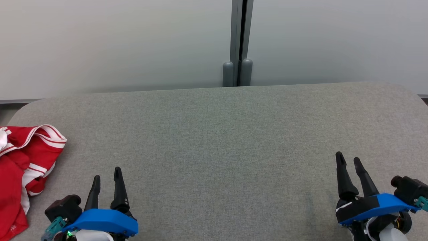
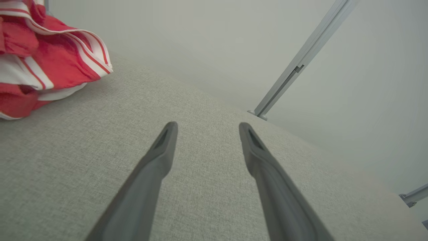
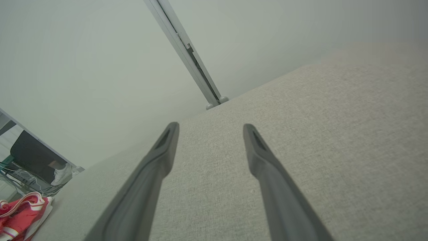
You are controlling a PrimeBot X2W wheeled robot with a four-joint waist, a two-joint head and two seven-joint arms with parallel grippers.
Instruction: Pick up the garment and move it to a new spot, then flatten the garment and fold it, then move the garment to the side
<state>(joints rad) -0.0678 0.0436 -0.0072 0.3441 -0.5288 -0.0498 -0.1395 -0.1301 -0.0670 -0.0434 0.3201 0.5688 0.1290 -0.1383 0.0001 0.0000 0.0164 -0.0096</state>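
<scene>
Grey woven tabletop (image 1: 214, 134) spans the head view; the crumpled red-and-white garment (image 1: 26, 157) lies at lower left, near the left gripper (image 1: 107, 173), with the right gripper (image 1: 347, 156) at lower right. Left wrist view: jaws spread wide, empty, garment upper left. Right wrist view: likewise spread, empty, garment lower left. Soft, light cloth, likely; pinch the striped hem (image 1: 50, 134).

End effectors (image 1: 107, 172) (image 1: 348, 156): blue covers (image 1: 103, 222), long blk fingers (image 1: 119, 190).

open grey table (image 1: 214, 134) runs free ahead of the left pincer (image 1: 107, 173) and right pincer (image 1: 348, 156), up to the wall (image 1: 117, 40). the crumpled red garment (image 1: 23, 167) lies just left of the left pincer, blocking that side.
</scene>
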